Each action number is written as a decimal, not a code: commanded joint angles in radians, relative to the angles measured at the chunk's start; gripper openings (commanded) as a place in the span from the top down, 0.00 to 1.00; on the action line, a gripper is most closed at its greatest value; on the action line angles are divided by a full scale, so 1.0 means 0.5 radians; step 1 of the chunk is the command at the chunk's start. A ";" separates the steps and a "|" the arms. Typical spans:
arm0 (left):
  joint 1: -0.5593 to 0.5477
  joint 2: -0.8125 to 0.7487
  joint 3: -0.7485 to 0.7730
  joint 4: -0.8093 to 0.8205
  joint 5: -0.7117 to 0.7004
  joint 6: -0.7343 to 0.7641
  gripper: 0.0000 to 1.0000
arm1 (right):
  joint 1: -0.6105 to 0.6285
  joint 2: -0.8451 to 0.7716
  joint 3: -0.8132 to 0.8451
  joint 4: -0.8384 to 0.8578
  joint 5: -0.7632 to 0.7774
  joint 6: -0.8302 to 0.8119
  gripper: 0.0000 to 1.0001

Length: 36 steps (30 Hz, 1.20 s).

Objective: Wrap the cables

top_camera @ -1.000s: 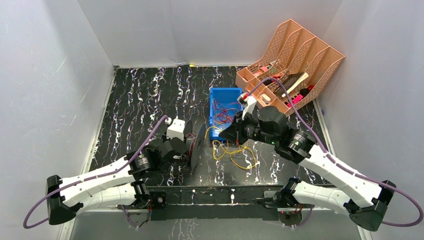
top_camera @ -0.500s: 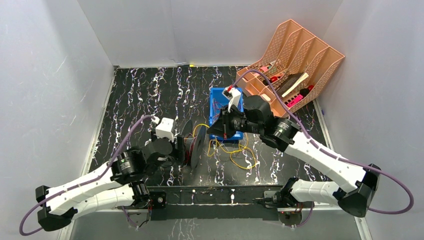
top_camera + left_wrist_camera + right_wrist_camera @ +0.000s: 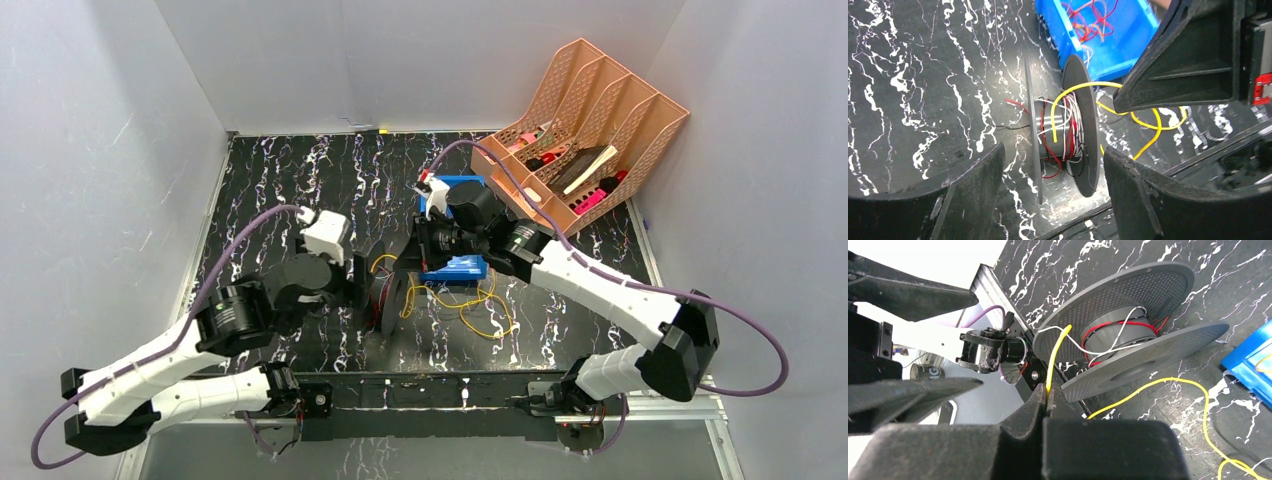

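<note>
A grey spool (image 3: 394, 298) stands on its edge on the black marble table, with red, white and black wire wound on its hub (image 3: 1060, 131). My right gripper (image 3: 1048, 392) is shut on a yellow cable (image 3: 1053, 357), which runs from its jaws up to the spool (image 3: 1128, 335). In the top view the right gripper (image 3: 410, 258) hangs just over the spool, and the rest of the yellow cable (image 3: 470, 310) lies in loose loops to the right. My left gripper (image 3: 1053, 167) stands open just short of the spool, touching nothing. More red cables (image 3: 1088, 25) lie in the blue bin (image 3: 1118, 50).
The blue bin (image 3: 462, 268) sits right behind the spool, mostly under the right arm. A peach desk organiser (image 3: 585, 115) holding small items stands at the back right. White walls close in the table on three sides. The arms' base rail (image 3: 430, 385) runs along the near edge.
My left gripper's jaws have opened wide at the spool. My right gripper has swung left from beside the blue bin to above the spool, pulling the yellow cable with it.
</note>
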 commanded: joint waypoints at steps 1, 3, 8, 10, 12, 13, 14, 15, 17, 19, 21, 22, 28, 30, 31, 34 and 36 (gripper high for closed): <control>-0.001 0.150 0.047 -0.093 0.035 0.146 0.30 | 0.005 0.053 0.108 0.101 -0.114 0.058 1.00; 0.007 0.181 0.042 -0.069 0.053 0.175 0.29 | 0.006 0.075 0.103 0.117 -0.153 0.077 1.00; 0.166 0.288 0.026 -0.029 0.264 0.248 0.26 | 0.004 0.104 0.102 0.137 -0.183 0.102 1.00; 0.338 0.327 0.008 0.002 0.432 0.285 0.28 | 0.006 0.114 0.099 0.148 -0.186 0.111 1.00; 0.501 0.347 -0.028 0.045 0.592 0.324 0.29 | 0.005 0.124 0.094 0.163 -0.187 0.123 1.00; 0.574 0.351 -0.049 0.069 0.655 0.339 0.29 | 0.005 0.128 0.089 0.175 -0.187 0.129 1.00; 0.612 0.358 -0.068 0.093 0.700 0.350 0.30 | 0.005 0.132 0.084 0.186 -0.198 0.136 1.00; 0.644 0.367 -0.085 0.111 0.733 0.361 0.30 | 0.006 0.140 0.082 0.193 -0.206 0.143 1.00; 0.699 0.402 -0.102 0.132 0.833 0.386 0.31 | 0.006 0.156 0.077 0.211 -0.225 0.155 1.00; 0.735 0.443 -0.109 0.130 0.920 0.402 0.32 | 0.005 0.164 0.075 0.219 -0.223 0.161 1.00; 0.753 0.469 -0.122 0.127 0.967 0.415 0.33 | 0.005 0.171 0.074 0.223 -0.223 0.162 1.00; 0.759 0.469 -0.130 0.134 0.994 0.420 0.33 | 0.006 0.176 0.072 0.223 -0.223 0.161 1.00; 0.777 0.490 -0.163 0.097 1.058 0.441 0.38 | 0.001 0.192 0.047 0.232 -0.230 0.172 1.00; 0.777 0.498 -0.168 0.068 1.039 0.445 0.40 | -0.001 0.192 0.036 0.240 -0.231 0.177 1.00; 0.778 0.496 -0.171 0.058 1.024 0.445 0.41 | -0.001 0.192 0.033 0.246 -0.232 0.179 1.00; 0.777 0.483 -0.179 0.018 0.985 0.437 0.44 | -0.001 0.187 0.020 0.247 -0.221 0.187 1.00; 0.777 0.474 -0.163 -0.006 0.971 0.433 0.47 | -0.003 0.181 0.011 0.253 -0.214 0.193 1.00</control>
